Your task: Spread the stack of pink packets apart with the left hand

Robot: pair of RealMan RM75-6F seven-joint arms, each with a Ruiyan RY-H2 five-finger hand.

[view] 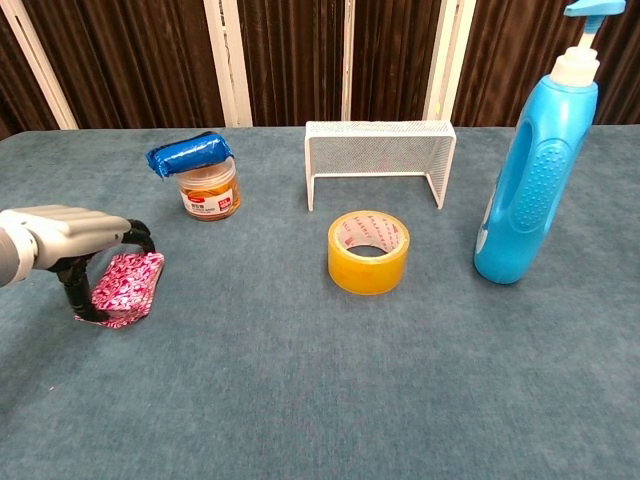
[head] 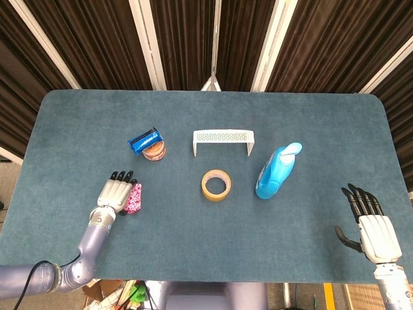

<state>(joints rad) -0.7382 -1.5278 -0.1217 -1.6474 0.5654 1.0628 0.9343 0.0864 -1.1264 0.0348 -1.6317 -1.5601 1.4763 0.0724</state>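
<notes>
The stack of pink packets [head: 135,197] lies on the blue table, left of centre. My left hand [head: 116,192] lies flat over its left part, fingers stretched forward. In the chest view the left hand [view: 66,232] covers the stack [view: 130,287] from above, its thumb down against the near left edge, and the stack looks tipped up on one side. Whether the fingers press the top packet is hidden. My right hand [head: 369,223] is held far off above the table's near right corner, fingers spread, holding nothing.
A small jar with a blue pouch on top [head: 150,145] stands behind the stack. A white mesh rack [head: 223,140], a roll of yellow tape [head: 216,185] and a blue pump bottle [head: 276,171] fill the middle and right. The table edge [head: 39,213] runs close on the left.
</notes>
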